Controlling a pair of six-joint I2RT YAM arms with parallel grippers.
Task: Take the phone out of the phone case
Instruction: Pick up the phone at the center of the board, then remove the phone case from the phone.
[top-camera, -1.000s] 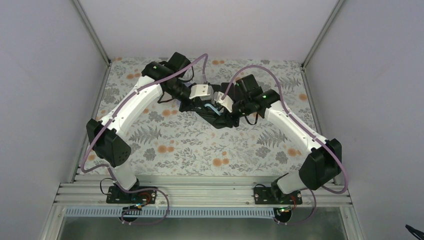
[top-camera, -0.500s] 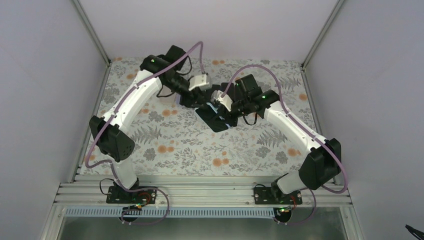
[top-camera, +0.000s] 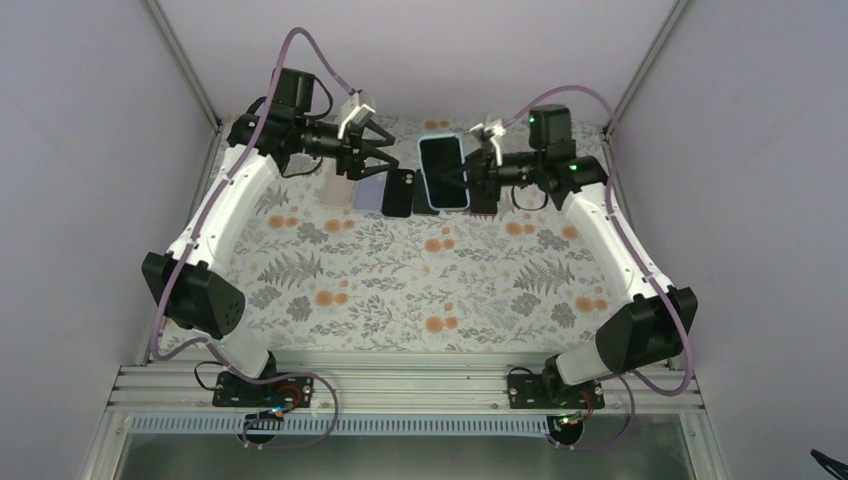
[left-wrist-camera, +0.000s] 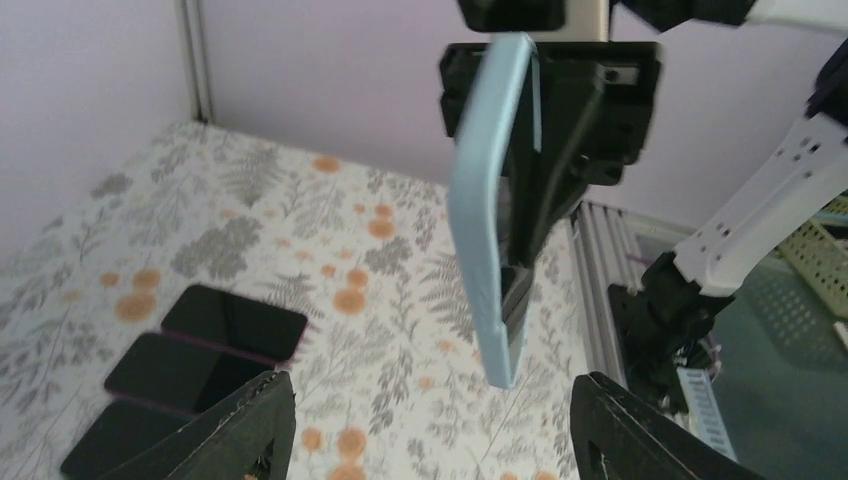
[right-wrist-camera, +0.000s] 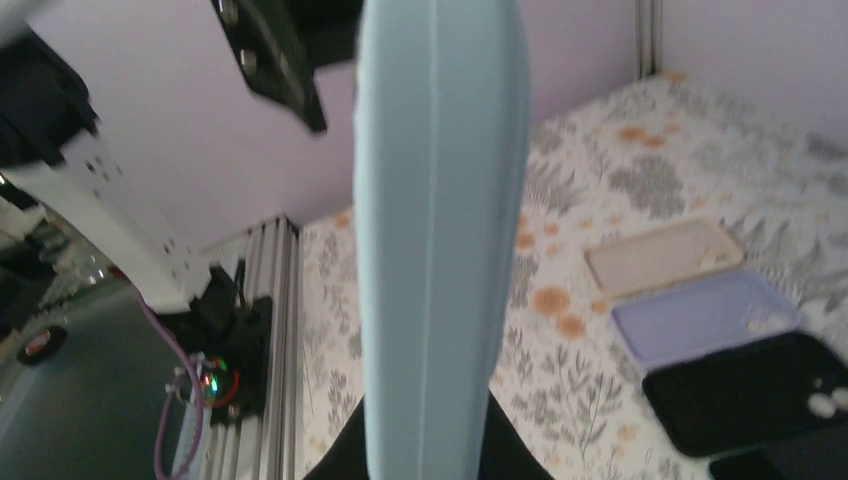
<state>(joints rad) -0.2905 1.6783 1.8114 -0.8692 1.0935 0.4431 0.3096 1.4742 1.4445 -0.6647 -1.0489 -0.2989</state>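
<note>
Right gripper (top-camera: 463, 176) is clamped across the thickness of the phone (top-camera: 443, 168) at one long side. It holds the phone nearly upright in the air over the middle of the counter's (top-camera: 400, 290) far edge, screen toward the near edge. The blue case (left-wrist-camera: 487, 230) wraps the phone all round, so the phone is not yet out. Left gripper (top-camera: 374, 156) hangs near it on the far-left-corner side, jaws spread wide and holding nothing, facing the phone's other long side.

I judge the phone to be lifted and presented, with the stripping not begun. Next, the left gripper would need to pinch the case's rim alone and peel it off while the right holds firm. The right's fingers seem to press case and phone together, so that grip may need to shift.

A beige case (right-wrist-camera: 665, 257), a lavender case (right-wrist-camera: 705, 315) and a black case (right-wrist-camera: 750, 392) lie in a row along the far edge, below the left gripper. Nothing stands between the grippers, but a dropped phone could land among the cases.
</note>
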